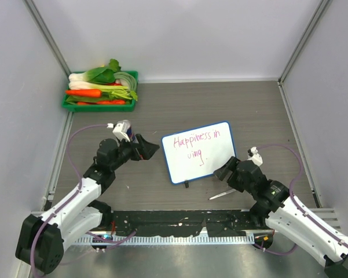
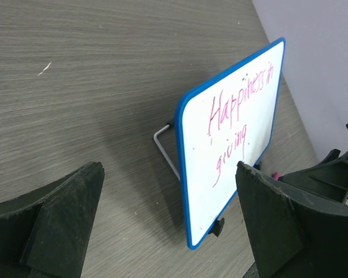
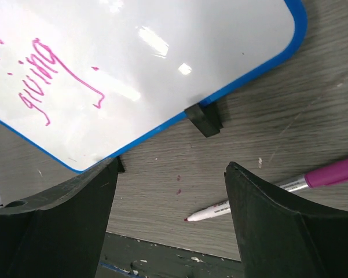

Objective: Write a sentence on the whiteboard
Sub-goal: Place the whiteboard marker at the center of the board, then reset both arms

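Nearest to the arm bases, the marker (image 1: 222, 194) (image 3: 330, 174) lies flat on the table (image 1: 249, 110), uncapped, with its tip pointing left in the right wrist view. It has a pink end and a white body. The right gripper (image 1: 224, 171) (image 3: 171, 168) hangs just above it with the jaws spread wide and nothing between them – the marker is below the gripper, and no finger touches it.

The left gripper (image 1: 150, 147) (image 2: 169, 168) is on the other side, raised above the table. It is also fully open and empty, and it points toward the left edge of the whiteboard (image 1: 214, 159) (image 2: 197, 197) (image 3: 179, 46).

The whiteboard stands in the middle of the table between the two grippers. It leans back on a thin wire stand and small black feet. The sentence (image 1: 196, 142) (image 2: 240, 95) is in pink handwriting – "Happiness in" on the first line and "giving" (image 3: 52, 87) under it.

Far at the back left corner there is a green tray (image 1: 66, 106) with a carrot (image 1: 84, 92) and leafy vegetables (image 1: 101, 74), well apart from the whiteboard.
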